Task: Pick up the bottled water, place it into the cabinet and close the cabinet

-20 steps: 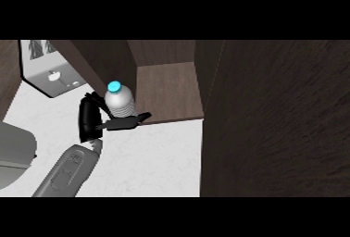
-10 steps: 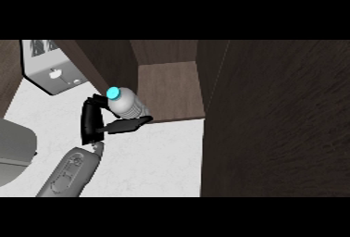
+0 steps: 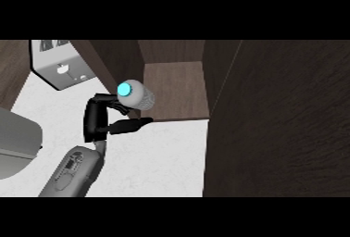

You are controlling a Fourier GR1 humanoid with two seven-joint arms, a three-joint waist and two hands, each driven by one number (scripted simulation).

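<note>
Head view looked steeply down at the counter (image 3: 157, 162), white and speckled, with the cabinet (image 3: 179, 90) open near the top middle. Only one arm was in the shot, coming up from the lower left on a grey forearm (image 3: 74, 172), so that was the left hand (image 3: 96, 121). The right one didn't show at all.

The left hand was gripping the bottle (image 3: 140, 96). Its black fingers curled round the far side and the thumb (image 3: 131, 125) stuck out just under it. The bottle was tilted, with the glowing cyan cap (image 3: 126, 89) aimed up and left, pretty much at the camera. It sat right at the left front corner of the cabinet's brown floor, close to the dark left wall. I couldn't tell if it was touching the floor or was held just above it.

On the right, a big dark wood panel filled that whole side. It looked like the open door (image 3: 280, 120). A silver box of an appliance (image 3: 61, 69) stood on the counter at upper left, well apart from the hand. Some grey rounded thing (image 3: 15, 143) poked in from the left edge, and I couldn't make out what it was.
</note>
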